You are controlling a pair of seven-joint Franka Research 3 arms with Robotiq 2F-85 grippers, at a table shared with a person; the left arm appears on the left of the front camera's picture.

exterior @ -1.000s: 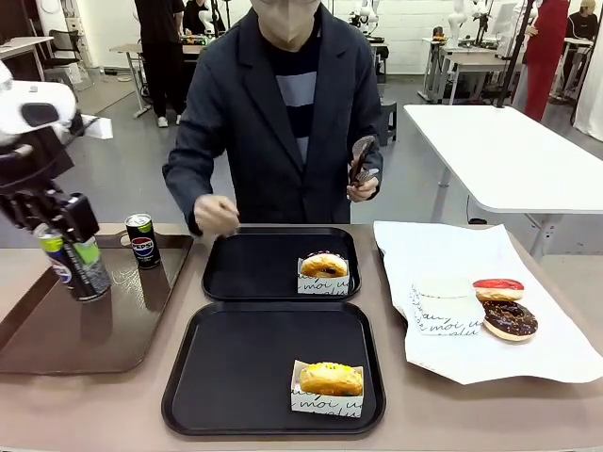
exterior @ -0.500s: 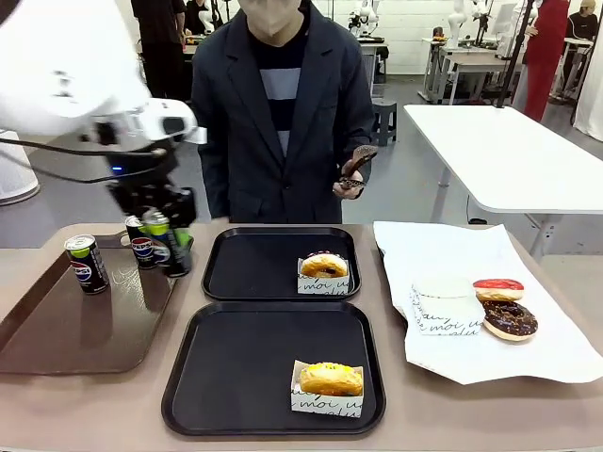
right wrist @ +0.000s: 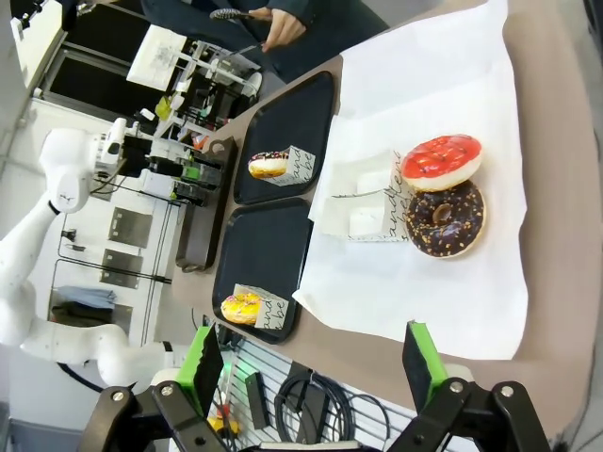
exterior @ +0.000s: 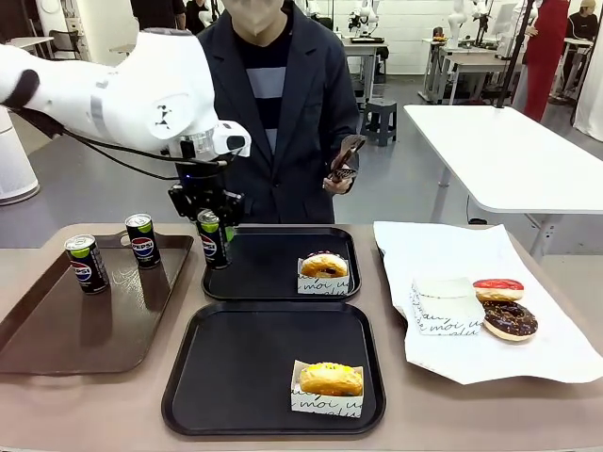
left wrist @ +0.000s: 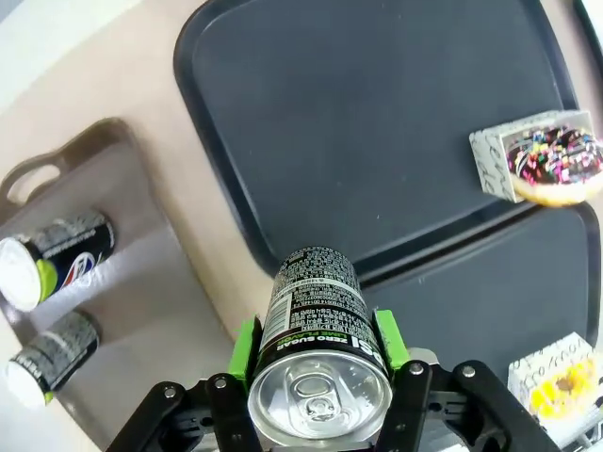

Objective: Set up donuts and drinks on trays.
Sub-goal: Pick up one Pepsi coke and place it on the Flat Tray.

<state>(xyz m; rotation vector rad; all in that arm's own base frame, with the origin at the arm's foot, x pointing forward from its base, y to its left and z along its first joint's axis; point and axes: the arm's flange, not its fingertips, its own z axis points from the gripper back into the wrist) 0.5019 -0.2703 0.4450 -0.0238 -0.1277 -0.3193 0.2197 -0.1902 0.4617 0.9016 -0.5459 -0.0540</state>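
The left gripper [exterior: 211, 209] is clenched on a Pepsi can [exterior: 214, 241], gripping it just below the silver top. In the left wrist view the can [left wrist: 320, 348] stands upright between the two green pads [left wrist: 247, 347], which press against opposite sides of it, with the rest of the can reaching out beyond the fingertips. The can hangs at the left rim of the far black tray [exterior: 264, 273], over that tray's near-left part. I cannot tell whether its base touches the tray.

A sprinkled donut [exterior: 324, 265] in a white paper sleeve lies at the right side of the same tray, well apart from the can. The near black tray [exterior: 236, 377] holds a yellow donut [exterior: 331, 379] in a sleeve at its near-right corner.

Two more Pepsi cans [exterior: 87, 264] [exterior: 142, 239] stand upright on the brown tray [exterior: 57, 339] to the left.

The right gripper [right wrist: 311, 367] is spread wide with nothing between its pads. It hovers high over the table beside the white paper [right wrist: 424, 273]. On that paper a red-glazed donut [exterior: 498, 288] and a chocolate donut [exterior: 510, 320] lie touching, next to an empty sleeve [exterior: 443, 309].

Across the table, the person's hand [exterior: 336, 179] holds tongs [exterior: 347, 151].
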